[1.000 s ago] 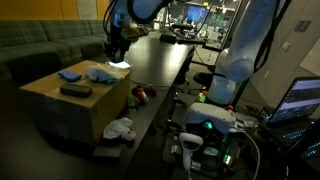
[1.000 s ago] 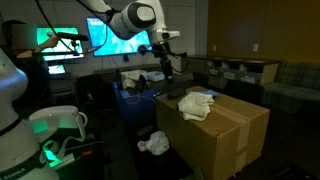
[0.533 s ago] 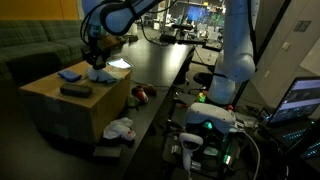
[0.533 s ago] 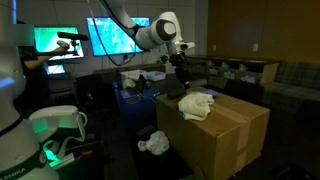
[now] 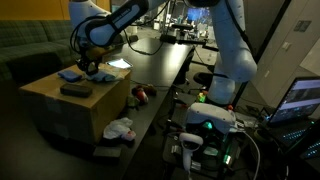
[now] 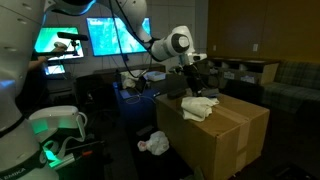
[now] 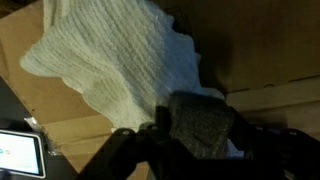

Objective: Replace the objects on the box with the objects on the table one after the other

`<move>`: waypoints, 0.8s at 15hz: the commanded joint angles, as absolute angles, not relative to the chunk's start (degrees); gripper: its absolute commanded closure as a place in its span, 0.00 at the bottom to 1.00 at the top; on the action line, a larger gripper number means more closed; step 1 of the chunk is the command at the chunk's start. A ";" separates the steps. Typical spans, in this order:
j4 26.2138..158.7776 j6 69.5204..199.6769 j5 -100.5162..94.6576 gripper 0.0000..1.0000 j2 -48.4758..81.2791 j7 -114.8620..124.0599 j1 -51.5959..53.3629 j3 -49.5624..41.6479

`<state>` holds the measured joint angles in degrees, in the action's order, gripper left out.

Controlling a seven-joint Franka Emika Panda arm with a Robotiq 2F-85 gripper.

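I have the gripper (image 5: pixel 88 68) low over the top of the box (image 5: pixel 60 115), which stands along the bench's long edge | fingers: partly open, gripping something dark | white cloth (image 7: pixel 120 55) lies on the box just under the gripper | pale bundle (image 5: pixel 120 128) at the bench's near corner

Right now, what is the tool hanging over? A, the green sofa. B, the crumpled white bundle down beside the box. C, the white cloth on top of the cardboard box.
C: in the wrist view the white cloth lying on the cardboard box fills most of the frame, and in an exterior view the tool is above the box top.
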<state>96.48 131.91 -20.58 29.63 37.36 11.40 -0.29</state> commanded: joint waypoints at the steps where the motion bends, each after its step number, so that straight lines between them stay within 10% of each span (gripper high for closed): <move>1: 90.81 132.47 -23.35 0.65 33.05 41.05 14.37 -5.08; 12: 87.17 130.44 -27.32 0.55 38.05 46.46 15.92 -10.58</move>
<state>89.71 132.07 -26.24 36.69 45.03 14.71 -9.49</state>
